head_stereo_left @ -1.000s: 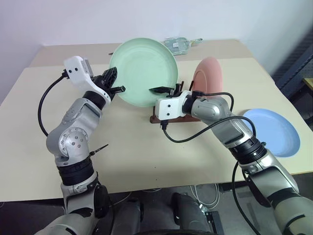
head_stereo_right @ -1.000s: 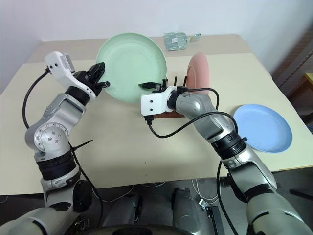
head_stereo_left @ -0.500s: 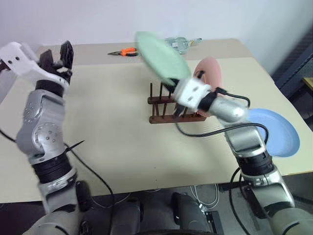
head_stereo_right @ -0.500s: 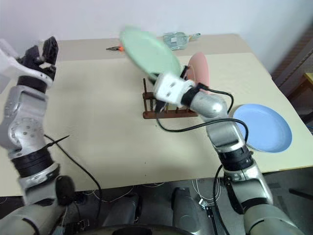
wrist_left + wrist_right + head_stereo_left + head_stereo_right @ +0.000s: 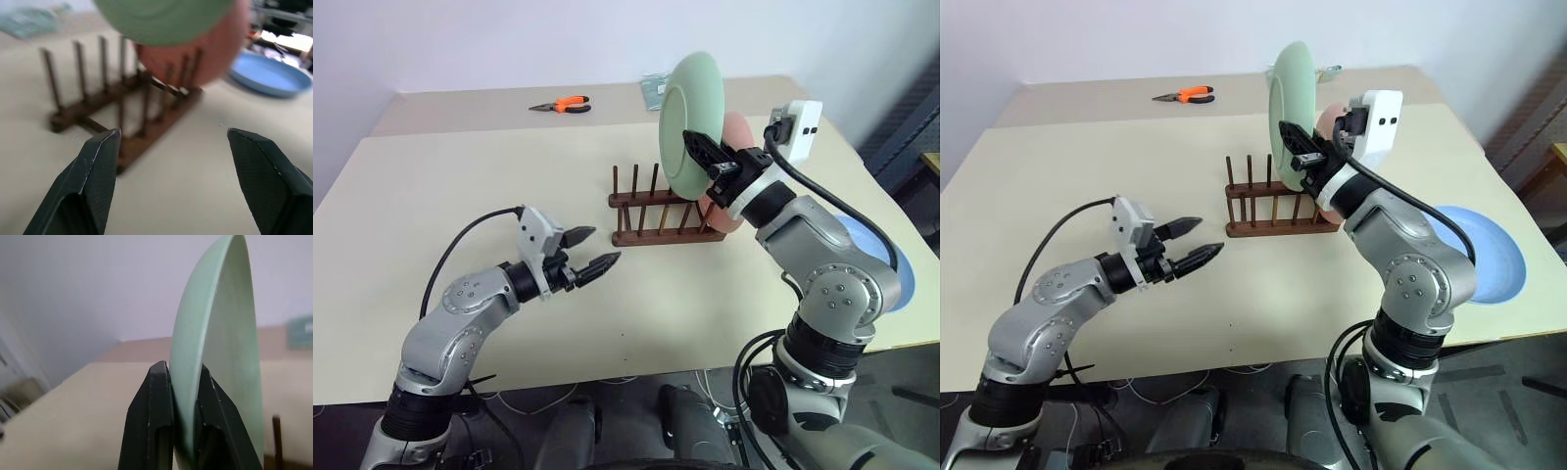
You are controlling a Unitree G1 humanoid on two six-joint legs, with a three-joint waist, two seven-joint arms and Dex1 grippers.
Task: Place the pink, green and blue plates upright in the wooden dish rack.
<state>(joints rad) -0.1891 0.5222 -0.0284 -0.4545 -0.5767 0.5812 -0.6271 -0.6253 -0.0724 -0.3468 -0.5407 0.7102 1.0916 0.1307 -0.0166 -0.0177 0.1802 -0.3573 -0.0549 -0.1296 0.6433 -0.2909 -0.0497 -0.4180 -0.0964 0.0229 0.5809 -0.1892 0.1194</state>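
Mint-green plate [image 5: 690,122], plain and matte, stands on edge pinched in right tool [image 5: 703,157]; left tool [image 5: 592,252] gapes empty.

Pale beige tabletop [image 5: 509,196], matte, with a strip of a darker, greyish-tan surface butted along its far edge. Near the middle, towards the far edge: small dark wooden dish rack [image 5: 651,211] with a salmon pink plate [image 5: 736,137] standing upright at its right end. By the right edge: light blue plate [image 5: 1484,253] lying flat. On the far strip: orange-handled pliers [image 5: 561,104] left of centre, plus a clear packet [image 5: 653,88] near the middle.
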